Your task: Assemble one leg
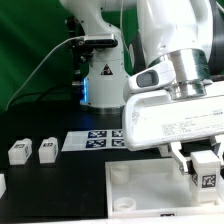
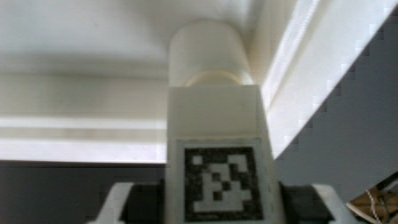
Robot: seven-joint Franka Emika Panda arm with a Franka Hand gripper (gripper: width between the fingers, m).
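My gripper (image 1: 203,166) is shut on a white leg (image 1: 205,167) with a black-and-white tag on its face, at the exterior view's lower right. It holds the leg just above the right part of the flat white square top (image 1: 140,190). In the wrist view the leg (image 2: 219,120) runs straight out from between my fingers (image 2: 139,200), its rounded end over the white top (image 2: 107,90). Two more legs (image 1: 18,152) (image 1: 47,151) lie on the black table at the exterior view's left.
The marker board (image 1: 92,140) lies on the table in front of the arm's base (image 1: 103,85). Cables hang at the back left. Another white part (image 1: 2,185) shows at the left edge.
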